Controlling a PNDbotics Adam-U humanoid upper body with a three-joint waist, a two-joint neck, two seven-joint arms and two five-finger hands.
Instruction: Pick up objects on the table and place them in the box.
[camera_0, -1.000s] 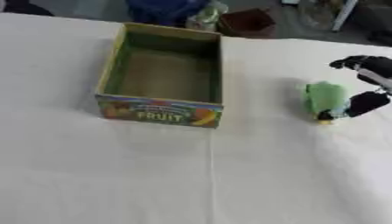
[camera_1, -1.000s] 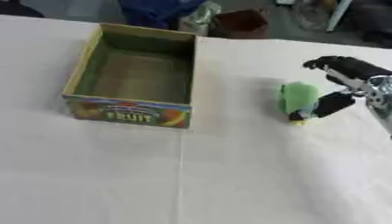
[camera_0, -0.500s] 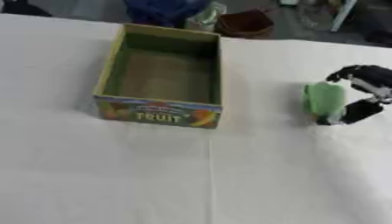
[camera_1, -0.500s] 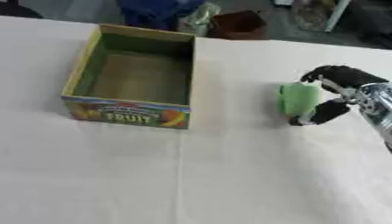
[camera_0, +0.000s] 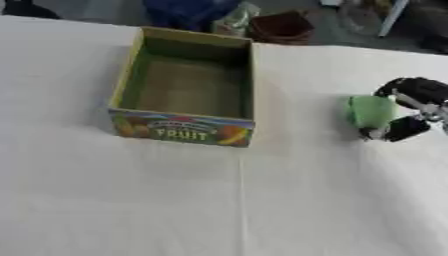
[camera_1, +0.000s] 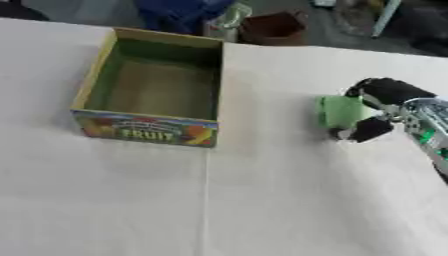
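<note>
Right hand: the right hand (camera_1: 378, 107) comes in from the right edge, its dark fingers curled over the top and its thumb tucked below a green object (camera_1: 339, 111), so it is clamped on that object.
Left hand: out of sight in both views.
Green object: a soft-looking pale green block or pouch; what it is exactly cannot be made out. It sits at the right side of the tabletop (camera_0: 262, 200), well apart from the box, and it still rests on the cloth.
Box: a cardboard box (camera_0: 185, 90) with green inner walls and a colourful front panel reading FRUIT stands upright, mouth up, at the upper left of the white tabletop. Its floor shows bare; nothing lies inside.
Done: judged from how things lie, only the grasp on the green object is made; 0 objects are in the box.
Left to do: lifting the green object, carrying it leftward over the box's near right wall, and letting it go inside.
Other objects: no further loose item shows on the tabletop, so this may be the only 1 to move, though the view cuts off at the right edge.
</note>
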